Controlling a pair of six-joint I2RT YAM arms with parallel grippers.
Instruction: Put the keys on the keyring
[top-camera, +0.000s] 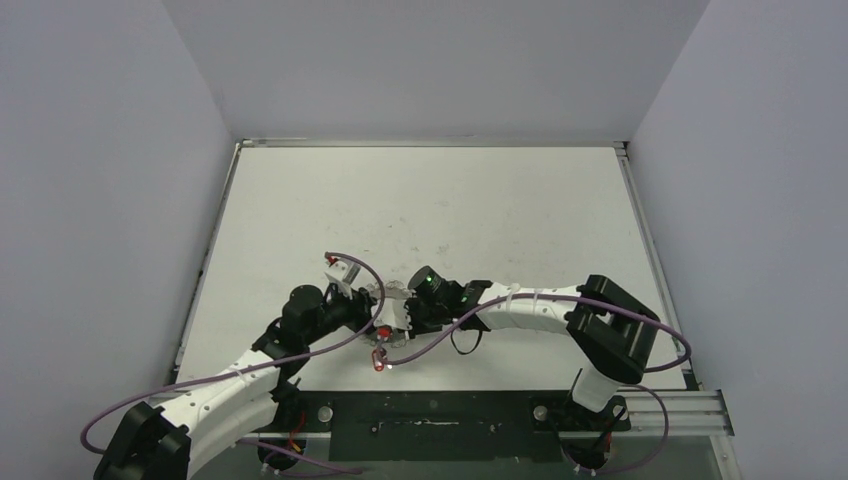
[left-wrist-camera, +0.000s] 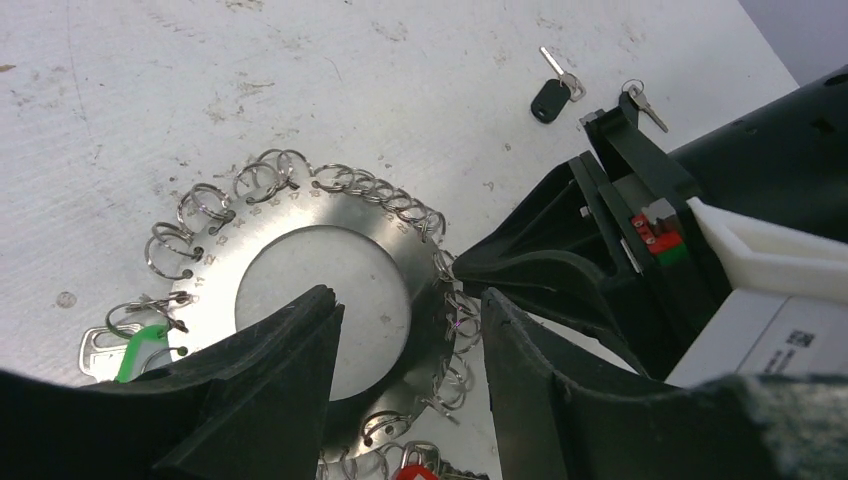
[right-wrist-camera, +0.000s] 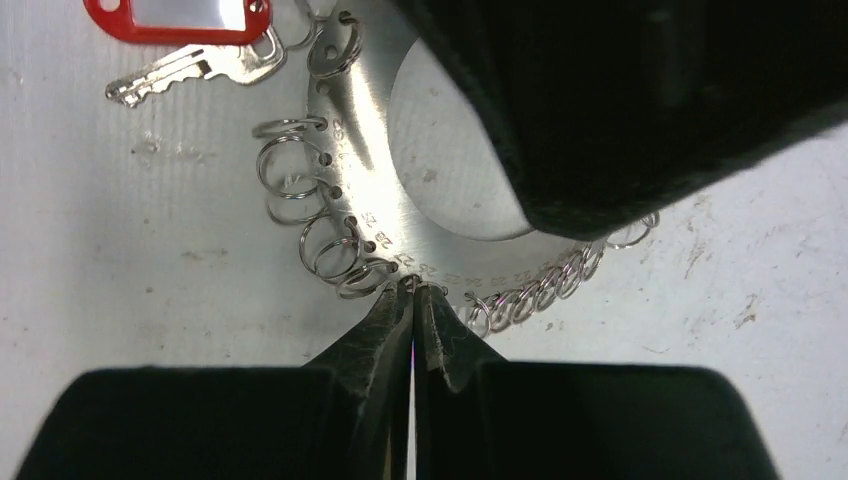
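The flat grey steel keyring (left-wrist-camera: 330, 262), fringed with small split rings, lay on the white bench (left-wrist-camera: 120, 90). The left hand (left-wrist-camera: 405, 330) hovered above it half-open; the right hand (right-wrist-camera: 414, 292) had pinched shut at its rim. Two black-headed keys (left-wrist-camera: 552, 98) lay beyond, so the rim grip probably needed firmness.

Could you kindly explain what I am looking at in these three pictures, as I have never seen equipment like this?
These are two white robot arms fixed at the near edge of a table. The wide picture looks down from above. The other two come from cameras on each wrist, so each shows its own black fingers.

On the table lies the keyring, a flat metal disc edged with small wire rings, carrying a green tag and a red-tagged key. Two small black-headed keys lie loose beyond it.

The left hand is open, hovering above the disc. The right hand is shut at the disc's edge, apparently pinching a wire ring, though that is hard to confirm.
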